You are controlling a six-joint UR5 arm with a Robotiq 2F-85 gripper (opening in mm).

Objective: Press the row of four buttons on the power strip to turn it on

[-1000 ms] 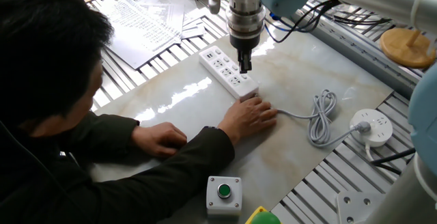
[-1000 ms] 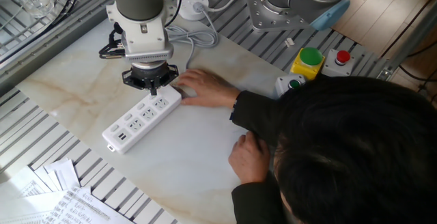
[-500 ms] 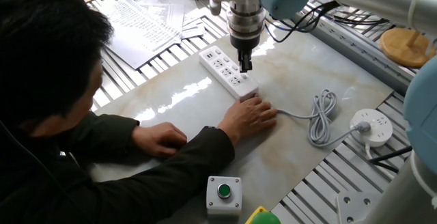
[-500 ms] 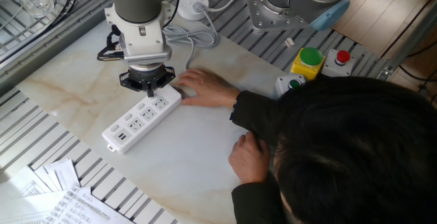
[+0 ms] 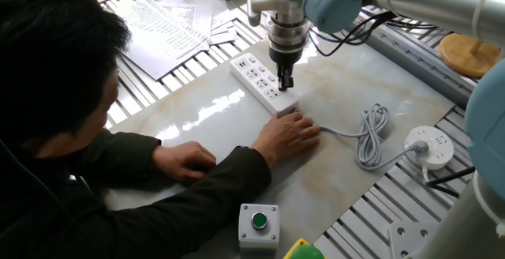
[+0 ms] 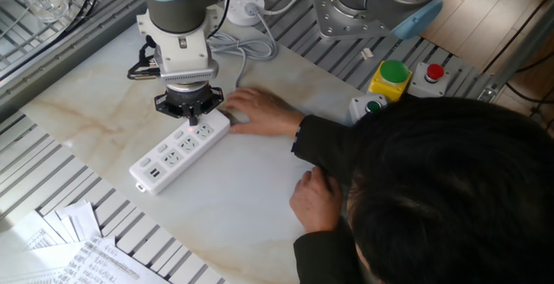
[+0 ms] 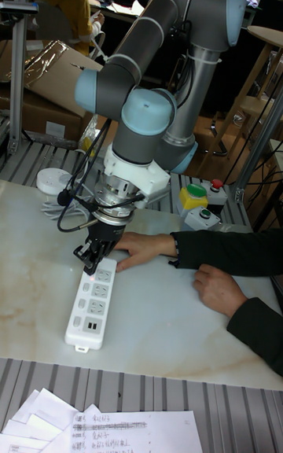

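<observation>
On the marble-patterned tabletop (image 5: 197, 144), near its middle, lies the power strip (image 5: 263, 84), a long white bar running from about 10 o'clock to 4 o'clock in one fixed view; its dark-holed outlets face up, and the four buttons (image 5: 275, 78) sit in a line along the long edge toward 1 o'clock, too small to read one by one; the gripper (image 5: 285, 83) points straight down over the end of the strip toward 4 o'clock, its tip at or just above the white surface; whether it touches I cannot tell, nor whether its fingers are parted or closed, since no view shows the tips clearly; in the other fixed view the gripper (image 6: 192, 113) stands over the strip's 1 o'clock end, and in the tall fixed view the gripper (image 7: 92, 263) meets the strip's 12 o'clock end; a person's hand (image 5: 289, 134) lies flat, fingers relaxed, touching that same end of the strip from 5 o'clock; the light grey cord (image 5: 371, 137) runs from there toward 3 o'clock in loops to a round white socket disc (image 5: 430, 148); the person's other hand (image 5: 185, 160) rests on the table toward 7 o'clock, loosely curled; a grey box with a green button (image 5: 259, 224) sits near 6 o'clock; printed papers (image 5: 170, 24) lie toward 10 o'clock.
</observation>
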